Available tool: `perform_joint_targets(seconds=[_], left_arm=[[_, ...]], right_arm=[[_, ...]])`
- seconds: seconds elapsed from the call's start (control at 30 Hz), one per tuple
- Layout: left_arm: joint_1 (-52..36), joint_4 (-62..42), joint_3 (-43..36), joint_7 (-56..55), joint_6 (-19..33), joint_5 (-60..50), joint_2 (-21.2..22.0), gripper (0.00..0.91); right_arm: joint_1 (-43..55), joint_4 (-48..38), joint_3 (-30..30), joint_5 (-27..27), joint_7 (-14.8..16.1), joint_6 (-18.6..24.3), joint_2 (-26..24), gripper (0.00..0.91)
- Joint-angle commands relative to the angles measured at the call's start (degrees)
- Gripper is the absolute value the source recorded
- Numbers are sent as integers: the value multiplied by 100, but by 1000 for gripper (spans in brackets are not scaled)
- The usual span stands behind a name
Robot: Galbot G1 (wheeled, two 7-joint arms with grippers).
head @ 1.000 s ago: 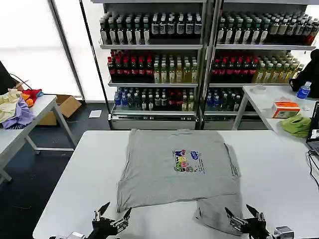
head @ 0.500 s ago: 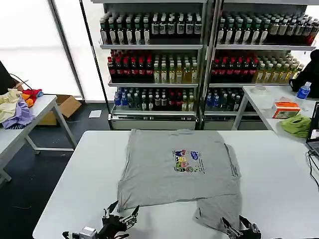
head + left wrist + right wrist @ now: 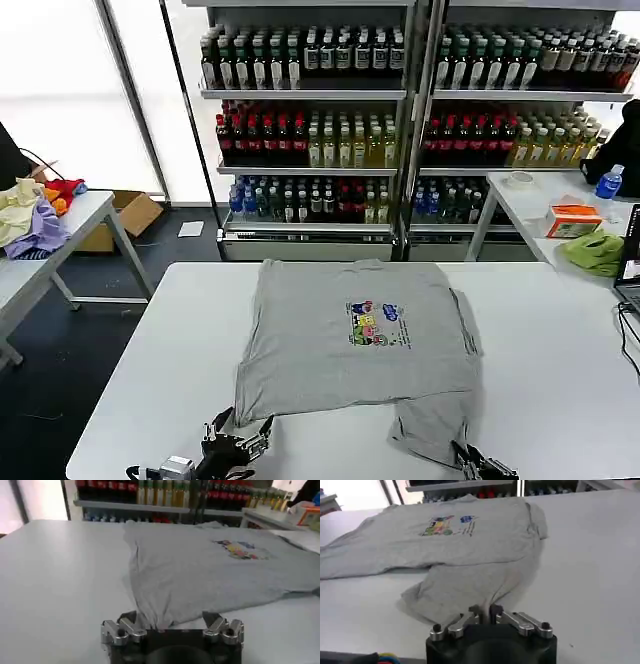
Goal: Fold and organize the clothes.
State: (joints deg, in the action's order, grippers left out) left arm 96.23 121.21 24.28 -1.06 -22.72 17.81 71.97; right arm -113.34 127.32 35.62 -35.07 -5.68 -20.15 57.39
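Note:
One of the clothes, a grey short-sleeved shirt with a small multicoloured chest print, lies spread on the white table, its near part bunched. My left gripper is at the shirt's near left corner. In the left wrist view the left gripper is open, its fingers wide apart with the shirt hem between them. My right gripper is at the near right corner. In the right wrist view the right gripper is shut, pinching a fold of the shirt.
Shelves of bottles stand behind the table. A side table at the left holds coloured garments. On the right table lie a lime-green cloth, an orange box and a bottle. The table's right side is bare.
The left gripper moved forward to the shirt's hem, staying open. The right gripper went from open to shut on the shirt's near edge and sank lower in the head view.

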Motion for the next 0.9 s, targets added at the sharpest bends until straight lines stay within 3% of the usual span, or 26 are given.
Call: perform_joint_targets(seconds=[0.03, 0.07, 0.13, 0.17, 0.47, 0.67, 0.9], left_arm=[[-26, -127, 13, -1, 10, 3, 8, 343], [-40, -139, 27, -5, 13, 10, 14, 312], [-61, -169, 37, -6, 37, 20, 22, 141], [-64, -174, 36, -4, 42, 21, 25, 111], [20, -275, -97, 28, 94, -55, 80, 81], [67, -328, -73, 55, 238, -150, 127, 30], [231, 145, 102, 1, 239, -158, 276, 10]], right_arm=[[-36, -34, -33, 22, -3, 17, 17, 0], [-40, -38, -35, 24, -6, 26, 25, 0], [-45, -37, -34, 24, -3, 34, 28, 0], [-44, -38, -31, 24, -1, 38, 24, 0], [-28, -37, -17, 18, 56, 83, 17, 0], [-54, 84, 122, -246, 477, 490, -33, 0], [-529, 528, 369, -272, 805, 526, -190, 0]])
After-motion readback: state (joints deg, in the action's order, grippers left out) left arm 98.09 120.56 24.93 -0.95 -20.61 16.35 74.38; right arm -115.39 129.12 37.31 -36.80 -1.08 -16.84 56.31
